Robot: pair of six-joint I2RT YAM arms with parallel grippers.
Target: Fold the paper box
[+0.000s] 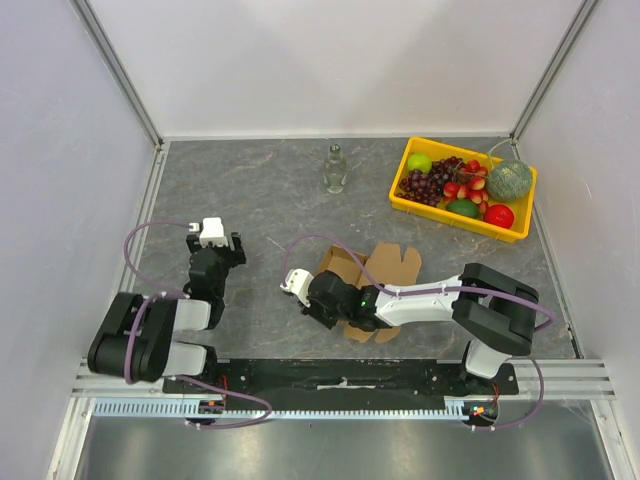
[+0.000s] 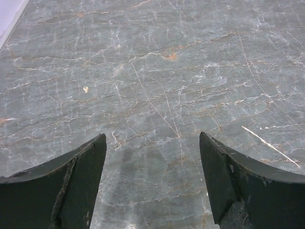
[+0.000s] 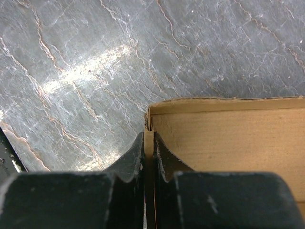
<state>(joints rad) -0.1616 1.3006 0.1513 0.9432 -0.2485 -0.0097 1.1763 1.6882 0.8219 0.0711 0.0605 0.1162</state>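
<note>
The paper box [image 1: 380,265] is brown cardboard with raised flaps, lying on the grey marble table in front of the right arm. My right gripper [image 1: 318,300] is at its left side, shut on an upright wall of the box. In the right wrist view the fingertips [image 3: 138,152] pinch the thin cardboard edge, with the box's inner panel [image 3: 228,138] to the right. My left gripper [image 1: 225,250] is open and empty, well left of the box. In the left wrist view its gripper [image 2: 152,143] shows only bare table between its fingers.
A yellow tray [image 1: 410,202] of fruit stands at the back right. A clear glass bottle [image 1: 335,168] stands at the back middle. White walls with metal rails close in the table on three sides.
</note>
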